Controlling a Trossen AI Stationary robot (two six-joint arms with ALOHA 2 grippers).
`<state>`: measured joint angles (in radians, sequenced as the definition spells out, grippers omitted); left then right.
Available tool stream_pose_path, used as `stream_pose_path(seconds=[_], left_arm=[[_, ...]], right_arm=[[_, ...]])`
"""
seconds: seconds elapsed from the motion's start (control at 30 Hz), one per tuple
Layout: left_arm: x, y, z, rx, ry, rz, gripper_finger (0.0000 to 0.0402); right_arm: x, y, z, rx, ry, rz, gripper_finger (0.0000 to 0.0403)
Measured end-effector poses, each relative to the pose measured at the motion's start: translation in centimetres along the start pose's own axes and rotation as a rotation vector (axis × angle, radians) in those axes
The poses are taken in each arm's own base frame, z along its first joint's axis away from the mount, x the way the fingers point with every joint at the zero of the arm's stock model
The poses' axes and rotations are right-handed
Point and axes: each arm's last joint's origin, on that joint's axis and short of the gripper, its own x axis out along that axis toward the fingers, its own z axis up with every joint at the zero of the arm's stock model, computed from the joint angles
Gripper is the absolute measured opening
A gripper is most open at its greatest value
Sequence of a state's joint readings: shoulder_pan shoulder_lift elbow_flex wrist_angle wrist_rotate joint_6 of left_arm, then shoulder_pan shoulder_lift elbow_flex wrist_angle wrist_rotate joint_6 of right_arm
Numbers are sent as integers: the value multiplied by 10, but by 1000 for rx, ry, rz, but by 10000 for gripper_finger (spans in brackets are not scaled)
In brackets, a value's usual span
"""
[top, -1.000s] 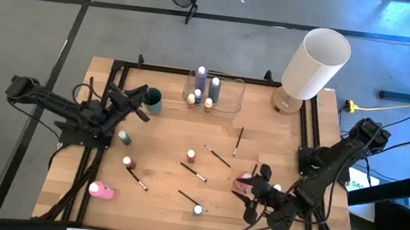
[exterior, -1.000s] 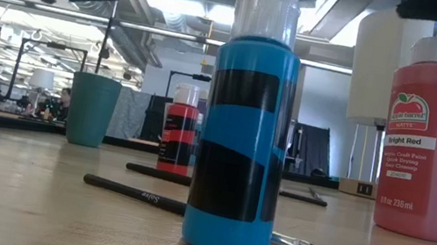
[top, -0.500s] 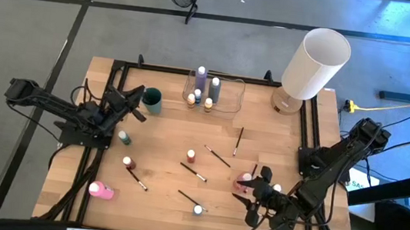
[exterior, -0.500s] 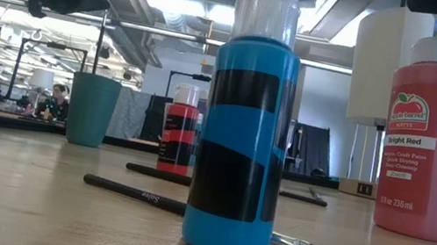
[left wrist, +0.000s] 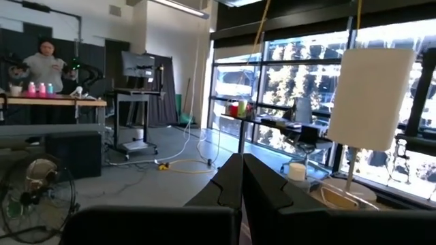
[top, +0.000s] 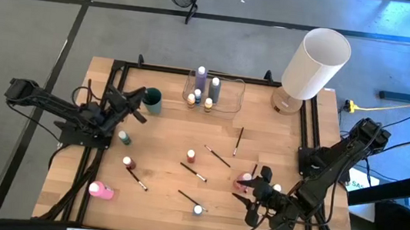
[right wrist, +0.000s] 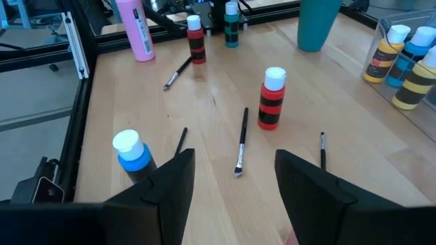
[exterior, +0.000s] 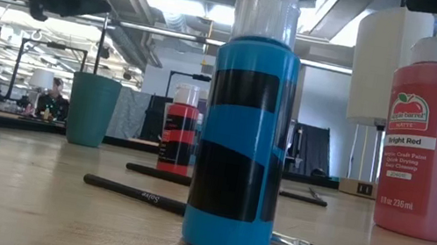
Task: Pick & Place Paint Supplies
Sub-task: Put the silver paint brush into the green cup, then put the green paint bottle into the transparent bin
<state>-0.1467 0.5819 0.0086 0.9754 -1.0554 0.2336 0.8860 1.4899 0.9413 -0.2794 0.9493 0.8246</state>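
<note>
My right gripper (top: 252,188) stands open just above the upright bright red bottle (exterior: 420,143), near the table's right front; nothing lies between its fingers (right wrist: 170,184). Ahead of it on the wood stand a blue bottle (right wrist: 133,153) and a red-and-black bottle (right wrist: 271,99), with thin dark paintbrushes (right wrist: 241,139) lying flat around them. A green-and-black bottle (top: 123,137) stands at the left. A pink bottle (top: 101,190) stands at the near left. My left gripper (left wrist: 242,184) is shut in the air beside the teal cup (top: 152,100).
At the far edge a clear container (top: 226,96) holds several bottles. A large white cylinder (top: 315,63) stands at the far right corner. A black frame (top: 311,135) runs around the tabletop. A person stands in the room beyond (left wrist: 46,58).
My left gripper has come down a little beside the teal cup, still shut, and then kept still.
</note>
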Motion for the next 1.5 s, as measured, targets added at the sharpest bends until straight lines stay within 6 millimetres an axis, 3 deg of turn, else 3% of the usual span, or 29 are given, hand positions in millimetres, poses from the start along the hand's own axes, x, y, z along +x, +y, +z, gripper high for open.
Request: stream_pose_path(seconds=[0.13, 0.97, 1.33, 1.5], left_arm=[[0, 0, -1, 61, 6, -2, 5], [0, -1, 1, 32, -14, -37, 39], [-1, -9, 5, 80, -110, -317, 38], [-3, -12, 4, 212, -164, -429, 57]], right_arm=[[0, 0, 0, -1, -1, -2, 206], [0, -1, 1, -2, -13, -14, 206], [0, -1, 1, -2, -13, -14, 206], [0, -1, 1, -2, -13, -13, 206]])
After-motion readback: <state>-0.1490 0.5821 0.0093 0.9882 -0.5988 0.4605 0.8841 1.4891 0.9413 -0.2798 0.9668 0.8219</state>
